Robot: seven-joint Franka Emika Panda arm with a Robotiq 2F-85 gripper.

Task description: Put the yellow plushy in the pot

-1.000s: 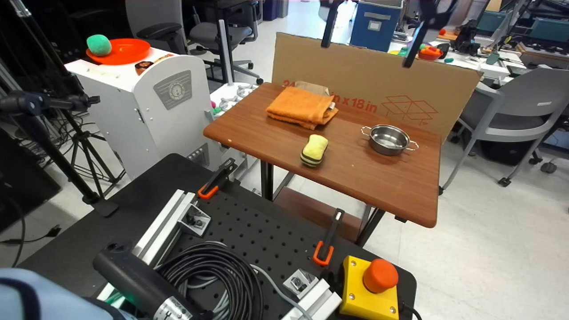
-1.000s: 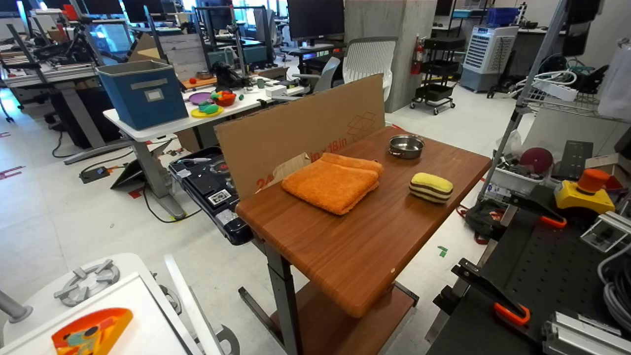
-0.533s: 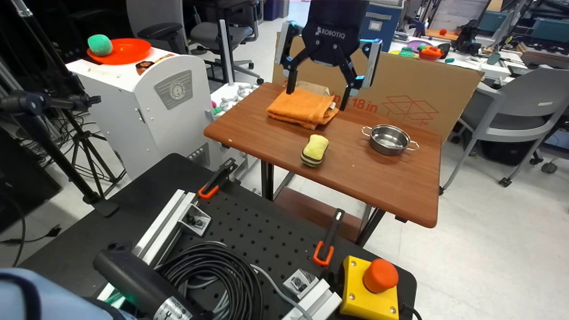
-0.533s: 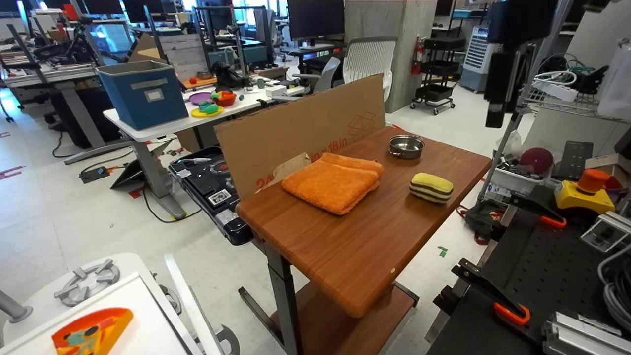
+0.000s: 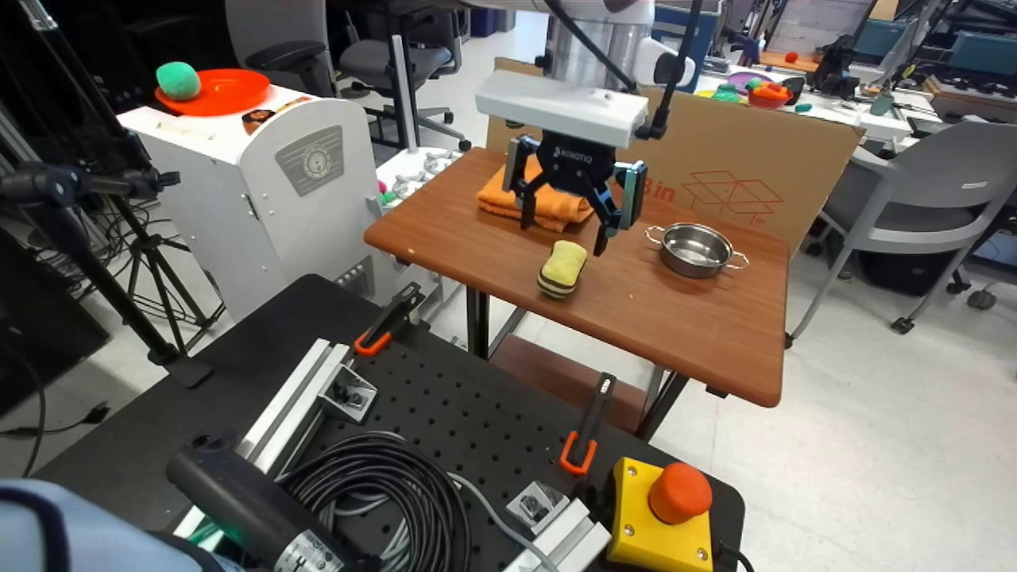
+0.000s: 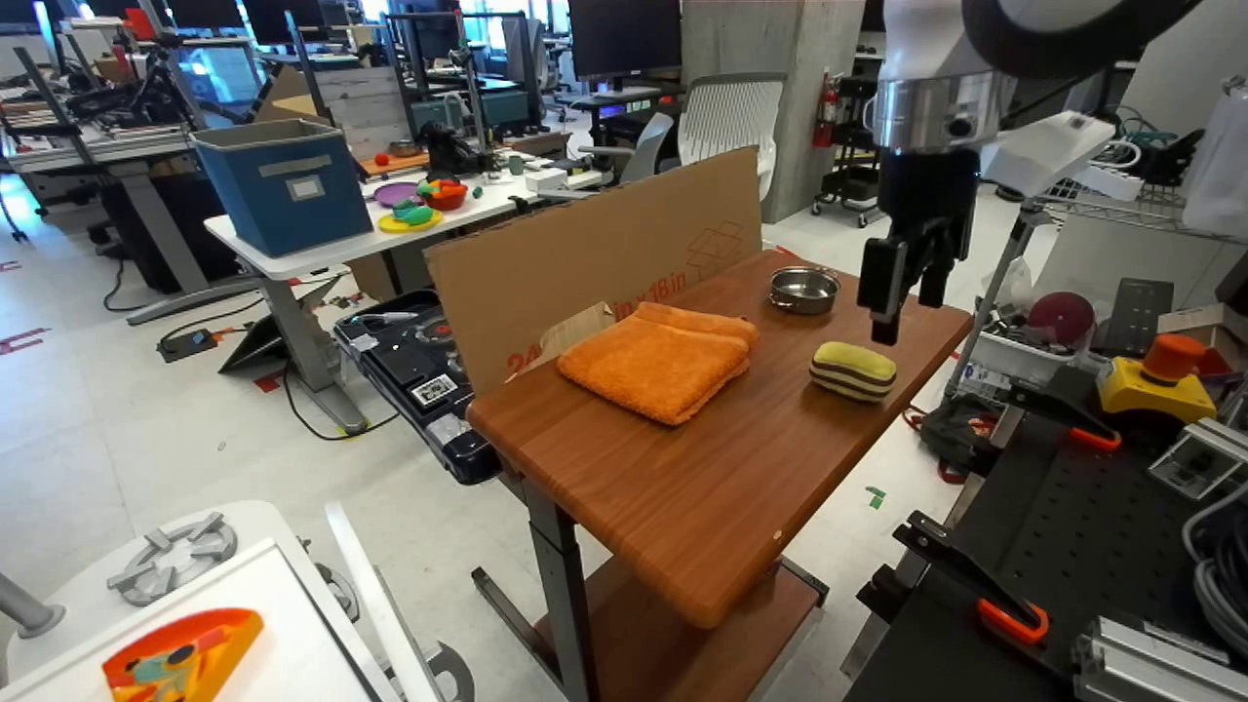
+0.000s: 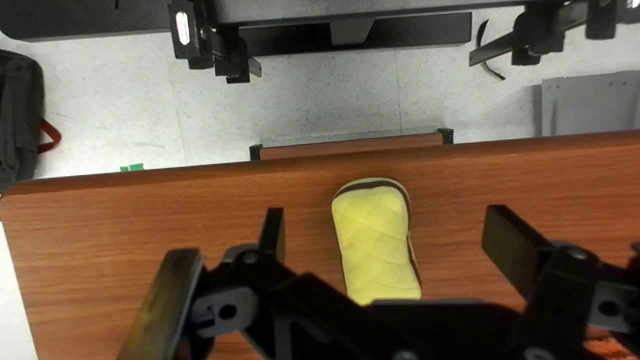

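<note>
Both black fingers (image 7: 513,252) of our dark metal gripper (image 5: 564,232) are standing wide apart, so we are favouring a centred descent astride the soft yellow striped plushy (image 7: 377,240) on the brown wooden table (image 5: 675,326), exact height being hard to judge.

Reads "ROBOTIQ" in pale capitals across the dark body of the claw (image 5: 564,229) in an exterior view. Reads, in red on the cardboard panel (image 6: 595,249) at the far side of the desk (image 6: 702,492), "24", partly covered by a brown flap (image 6: 575,330), then "in x 18 in" to the right. Shows a red box drawing (image 6: 715,247) farther right on the same panel. Bears a code-like square label (image 6: 434,389) on the dark case (image 6: 470,462), too fine to decode. Carries a bin label (image 6: 304,188) on the blue bin (image 6: 278,220), too small to read; likewise a round emblem (image 5: 315,161) on the white cabinet (image 5: 318,230) at left and a pale sticker (image 5: 308,554) on the black cylinder (image 5: 246,494) at near left.
</note>
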